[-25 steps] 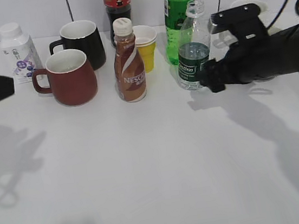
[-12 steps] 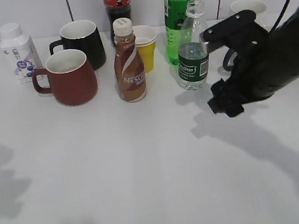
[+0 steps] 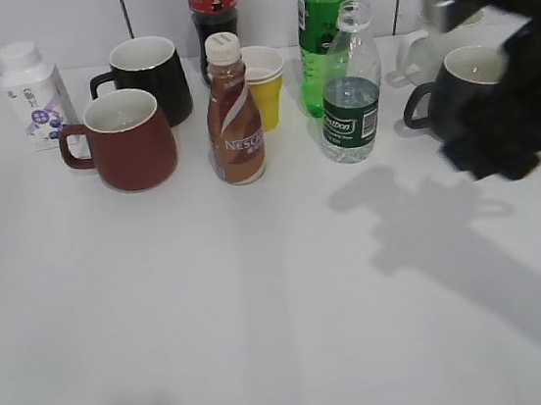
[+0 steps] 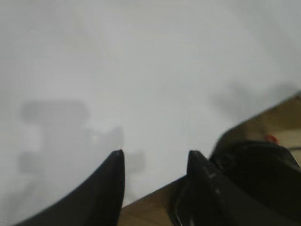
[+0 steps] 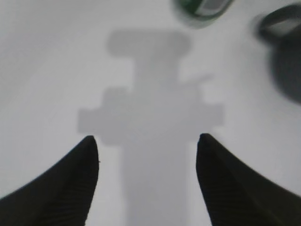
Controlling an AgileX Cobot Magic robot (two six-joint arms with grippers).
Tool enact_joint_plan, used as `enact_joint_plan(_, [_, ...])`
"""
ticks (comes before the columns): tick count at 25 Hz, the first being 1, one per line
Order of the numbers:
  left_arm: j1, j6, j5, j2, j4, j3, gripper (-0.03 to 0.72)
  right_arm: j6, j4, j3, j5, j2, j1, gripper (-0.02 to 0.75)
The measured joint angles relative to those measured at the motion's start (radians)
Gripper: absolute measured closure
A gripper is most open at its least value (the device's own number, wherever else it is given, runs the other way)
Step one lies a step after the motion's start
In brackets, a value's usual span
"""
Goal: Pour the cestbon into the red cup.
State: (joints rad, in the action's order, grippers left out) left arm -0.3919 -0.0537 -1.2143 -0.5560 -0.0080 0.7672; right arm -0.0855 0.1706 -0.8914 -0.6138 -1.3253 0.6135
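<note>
Backing the right gripper (image 5: 146,155) away from the cestbon (image 3: 348,89), jaws spread, empty (red cup (image 3: 130,141) unfilled); restarting the grasp.

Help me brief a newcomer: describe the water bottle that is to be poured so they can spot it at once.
Look along the row of drinks at the back of the white table. Just in front of the tall green soda bottle, right of the brown coffee bottle, stands the water bottle. It alone is clear plastic, uncapped, with a dark green label.
</note>
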Motion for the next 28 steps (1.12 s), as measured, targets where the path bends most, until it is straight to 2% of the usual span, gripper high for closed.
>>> enact_joint_plan(2, [0.0,0.064,-0.002,0.064,0.042,0.0,0.356,-0.065,0.09,-0.001,-0.071,0.066,0.0,0.247])
enact_joint_plan(4, [0.0,0.098,-0.004,0.12,0.062,-0.005,0.356,-0.096,0.121,-0.001,-0.193,0.121,0.0,0.249])
enact_joint_plan(6, [0.0,0.112,-0.007,0.173,0.064,-0.007,0.356,-0.104,0.096,-0.001,-0.302,0.178,0.0,0.251])
enact_joint_plan(9, [0.0,0.119,-0.007,0.236,0.066,-0.024,0.356,-0.08,-0.017,0.014,-0.408,0.293,0.0,0.255])
enact_joint_plan(11, [0.0,0.12,-0.007,0.273,0.066,-0.053,0.356,-0.06,-0.099,0.043,-0.44,0.396,0.0,0.256])
enact_joint_plan(15, [0.0,0.122,-0.008,0.336,0.065,-0.152,0.358,-0.049,-0.171,0.125,-0.494,0.625,0.0,0.256])
enact_joint_plan(23, [0.0,0.121,-0.013,0.361,0.065,-0.184,0.389,-0.025,-0.156,0.266,-0.56,1.085,0.0,0.256])
enact_joint_plan(28, [0.0,0.12,0.072,0.361,0.064,-0.203,0.399,0.061,-0.15,0.338,-0.561,1.3,0.0,0.256])
